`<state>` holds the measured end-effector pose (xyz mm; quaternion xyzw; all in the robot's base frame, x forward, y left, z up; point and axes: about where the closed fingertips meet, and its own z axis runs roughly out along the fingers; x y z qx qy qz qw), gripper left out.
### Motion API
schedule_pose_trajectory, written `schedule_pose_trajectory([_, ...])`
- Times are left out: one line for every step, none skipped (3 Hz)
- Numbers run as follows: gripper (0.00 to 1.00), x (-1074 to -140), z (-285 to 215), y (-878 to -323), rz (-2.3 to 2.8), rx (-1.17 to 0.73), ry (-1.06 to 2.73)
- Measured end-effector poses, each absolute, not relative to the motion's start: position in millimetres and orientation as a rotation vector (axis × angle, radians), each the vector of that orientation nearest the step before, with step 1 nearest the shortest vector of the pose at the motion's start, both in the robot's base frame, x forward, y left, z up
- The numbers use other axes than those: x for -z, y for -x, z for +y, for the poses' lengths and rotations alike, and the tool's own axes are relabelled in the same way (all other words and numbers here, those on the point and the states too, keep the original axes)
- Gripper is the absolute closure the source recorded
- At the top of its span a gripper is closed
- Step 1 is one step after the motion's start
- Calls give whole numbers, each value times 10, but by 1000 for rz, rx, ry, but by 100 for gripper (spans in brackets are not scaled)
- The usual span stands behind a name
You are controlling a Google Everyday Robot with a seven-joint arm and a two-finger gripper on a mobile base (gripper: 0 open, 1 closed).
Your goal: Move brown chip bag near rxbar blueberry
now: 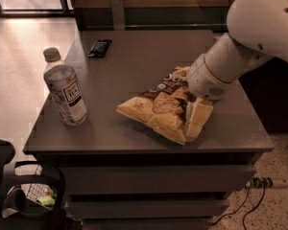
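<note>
Fingers [202, 118] look parted, low at right edge of brown chip bag [151, 111], nothing clamped yet; gripper [194, 127] over near-right of table [134, 66]. Bag well apart from rxbar blueberry [100, 47], far left. Grasp and whole carry remain to do

Your robot's single arm [259, 28] comes in from the upper right, where its broad, rounded white link fills the corner, and slopes down and to the left across the scene. The forearm section narrows toward a rounded white wrist [209, 80], which has a small patch of dots on its lower face. Beneath the wrist hangs your cream-coloured gripper [198, 120]. It points almost straight down with a slight lean and sits low at the right-hand end of the brown chip bag [156, 110]. Whether it presses on the bag or only stands just beside it cannot be made out.
</note>
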<state>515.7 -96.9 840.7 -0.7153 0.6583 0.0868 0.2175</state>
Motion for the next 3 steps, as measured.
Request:
schedule_pose_trajectory([3, -8234, -783, -5164, 1798, -300, 1999])
schedule_pose_trajectory([26, -8247, -782, -5158, 1797, -297, 2001])
schedule_pose_trajectory([49, -8252, -775, -5152, 1796, -296, 2003])
